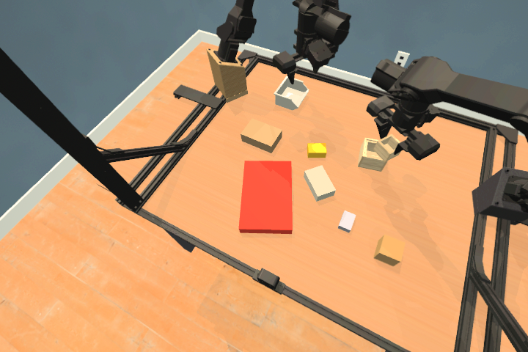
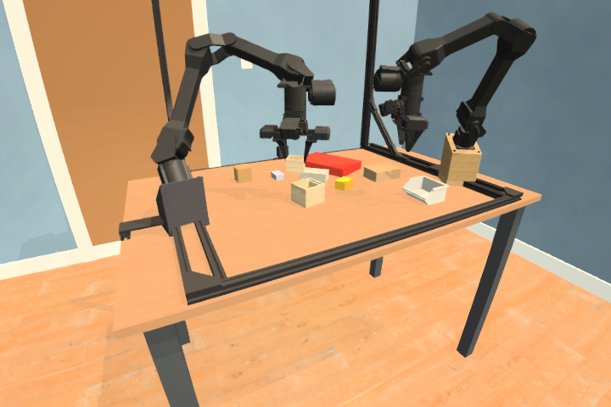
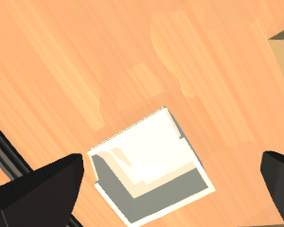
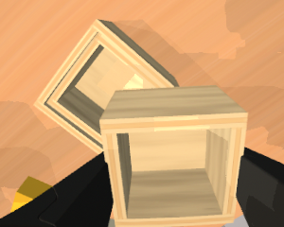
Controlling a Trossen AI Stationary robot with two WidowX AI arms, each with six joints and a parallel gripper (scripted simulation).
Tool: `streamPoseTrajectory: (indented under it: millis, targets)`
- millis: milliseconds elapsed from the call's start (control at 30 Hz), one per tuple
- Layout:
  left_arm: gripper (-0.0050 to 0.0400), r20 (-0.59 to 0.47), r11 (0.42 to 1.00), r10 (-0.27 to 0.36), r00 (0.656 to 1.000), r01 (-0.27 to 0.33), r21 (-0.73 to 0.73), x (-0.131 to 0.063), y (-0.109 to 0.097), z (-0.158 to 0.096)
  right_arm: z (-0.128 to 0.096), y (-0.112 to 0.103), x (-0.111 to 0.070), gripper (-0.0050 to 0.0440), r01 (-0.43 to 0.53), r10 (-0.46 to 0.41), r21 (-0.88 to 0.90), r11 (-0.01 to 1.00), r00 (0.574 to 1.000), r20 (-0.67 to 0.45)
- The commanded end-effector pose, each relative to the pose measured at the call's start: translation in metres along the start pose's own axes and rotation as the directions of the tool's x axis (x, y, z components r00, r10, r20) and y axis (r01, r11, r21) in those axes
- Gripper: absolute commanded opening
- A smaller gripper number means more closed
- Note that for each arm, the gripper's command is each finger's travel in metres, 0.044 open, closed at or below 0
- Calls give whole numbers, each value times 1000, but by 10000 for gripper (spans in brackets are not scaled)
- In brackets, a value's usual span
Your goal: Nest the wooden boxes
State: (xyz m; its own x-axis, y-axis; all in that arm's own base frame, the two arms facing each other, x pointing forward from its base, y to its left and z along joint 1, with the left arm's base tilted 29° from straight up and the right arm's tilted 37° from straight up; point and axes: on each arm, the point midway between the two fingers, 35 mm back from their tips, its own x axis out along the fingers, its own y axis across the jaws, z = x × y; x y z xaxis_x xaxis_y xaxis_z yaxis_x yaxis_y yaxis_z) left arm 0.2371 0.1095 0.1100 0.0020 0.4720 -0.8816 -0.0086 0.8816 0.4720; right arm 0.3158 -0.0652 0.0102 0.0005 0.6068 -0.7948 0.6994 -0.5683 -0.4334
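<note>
My right gripper [image 1: 392, 143] [image 2: 294, 156] [image 4: 170, 156] is shut on a small pale wooden box [image 2: 294, 164] [image 4: 175, 104], mouth up, held above the table. The held box is just beside and partly over a larger wooden box [image 1: 370, 162] [image 2: 307, 194] [image 4: 137, 54], which stands open side up, turned at an angle to it. In the right wrist view, a second rim [image 4: 76, 71] shows inside the larger box's mouth, like a box nested in it. Part of that mouth is hidden by the held box. My left gripper [image 1: 303, 75] [image 3: 172, 162] is open and empty above a white bin.
The white bin [image 1: 285, 102] [image 2: 423, 192] [image 3: 149, 156] stands near the left arm's base. A yellow block [image 1: 316, 149] [image 2: 343, 183], a cream block [image 1: 319, 181], a brown block [image 1: 260, 133], a red slab [image 1: 266, 195], a white block [image 1: 347, 220] and a tan block [image 1: 390, 248] lie around.
</note>
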Motion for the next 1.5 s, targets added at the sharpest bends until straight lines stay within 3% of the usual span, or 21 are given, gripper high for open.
streamPoseTrajectory:
  millis: [0, 267, 533, 900, 1100, 1167, 1467]
  targets:
    - [400, 0, 1000, -5, 1000, 5, 5, 0, -1, 0, 2, 8, -1, 0, -2, 1, 125, 992, 1000, 2]
    - [400, 0, 1000, -5, 1000, 5, 5, 0, -1, 0, 4, 20, -3, 0, -2, 1, 375, 927, 1000, 2]
    - [400, 0, 1000, -5, 1000, 5, 5, 0, -1, 0, 8, 33, -5, 0, -2, 1, 630, 777, 1000, 2]
    - [400, 4, 1000, -2, 1000, 2, 4, 1, -1, 1, 9, 37, -6, 0, -2, 1, 699, 715, 1000, 1]
    - [400, 121, 996, 81, 989, -77, -36, 21, -11, 39, 9, 37, -6, 0, -2, 1, 699, 715, 1000, 1]
    - [400, 121, 996, 81, 989, -77, -36, 21, -11, 39, 9, 37, -6, 0, -2, 1, 699, 715, 1000, 1]
    - [400, 279, 979, 191, 941, -162, -124, 43, -29, 82, 9, 37, -6, 0, -2, 1, 699, 715, 1000, 1]
